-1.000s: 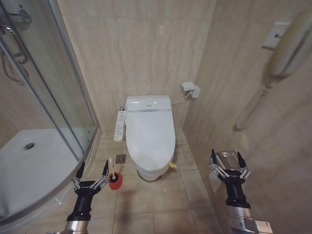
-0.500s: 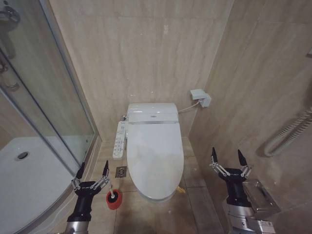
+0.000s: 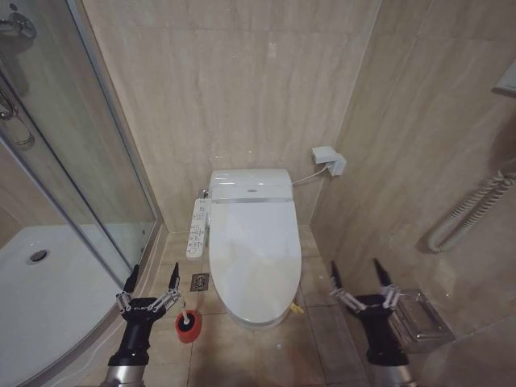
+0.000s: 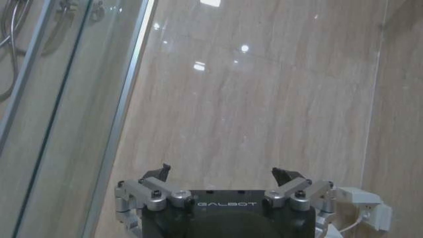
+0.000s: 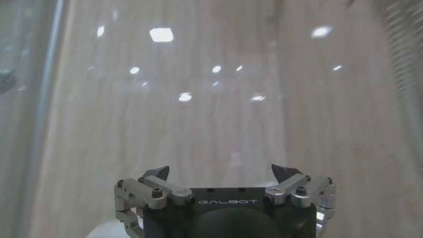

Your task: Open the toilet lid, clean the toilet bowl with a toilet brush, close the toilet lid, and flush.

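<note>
View: since a second ago the toilet sits nearer — the robot has closed in.
Lid (image 3: 253, 251): down, covering the bowl.
Brush (image 3: 186, 324): in its red cup, on the floor left of the toilet.
Left gripper (image 3: 150, 284): spread, empty, near the brush.
Right gripper (image 3: 360, 279): spread, empty — nothing begun.

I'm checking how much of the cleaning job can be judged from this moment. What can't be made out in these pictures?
- The toilet bowl's inside: the shut toilet lid covers it in the head view.
- The toilet brush head: sunk in its red cup, bristles too small to tell.
- Buttons on the side control panel: too small to read.
- Toilet from both wrist views: mostly hidden; the open left tool and open right tool face the wall.
</note>
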Available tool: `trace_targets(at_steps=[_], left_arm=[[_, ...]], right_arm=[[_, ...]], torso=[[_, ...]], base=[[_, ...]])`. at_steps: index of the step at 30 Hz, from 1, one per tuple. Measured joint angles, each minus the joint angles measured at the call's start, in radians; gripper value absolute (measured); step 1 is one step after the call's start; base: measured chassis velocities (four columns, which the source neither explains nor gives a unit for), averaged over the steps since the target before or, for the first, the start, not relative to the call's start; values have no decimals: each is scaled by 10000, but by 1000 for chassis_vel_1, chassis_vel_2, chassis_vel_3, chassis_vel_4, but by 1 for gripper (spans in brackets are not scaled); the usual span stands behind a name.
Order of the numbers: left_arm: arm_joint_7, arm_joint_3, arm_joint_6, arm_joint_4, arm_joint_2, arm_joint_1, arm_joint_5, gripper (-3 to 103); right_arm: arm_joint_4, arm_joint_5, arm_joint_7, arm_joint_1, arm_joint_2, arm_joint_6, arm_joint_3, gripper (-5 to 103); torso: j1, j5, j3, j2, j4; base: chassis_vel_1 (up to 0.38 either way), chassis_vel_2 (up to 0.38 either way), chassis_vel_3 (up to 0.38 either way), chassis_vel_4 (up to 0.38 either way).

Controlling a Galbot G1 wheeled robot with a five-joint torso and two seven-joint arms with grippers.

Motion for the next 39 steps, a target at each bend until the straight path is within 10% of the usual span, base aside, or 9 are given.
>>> trace_targets(at_steps=[10, 39], left_arm=[[-11, -96, -125, 131, 122, -32, -70, 100], [-50, -82, -144, 501, 27, -50, -11, 100]], right_arm=[[-1733, -589, -406, -100, -827, 397, -1077, 100], [-7750, -552, -1470, 3168, 477, 1443, -1160, 100]], torso=[[-2, 1, 0, 0, -2], [0, 2, 0, -1, 0]], base=[[0, 0, 0, 0], [0, 0, 0, 0]])
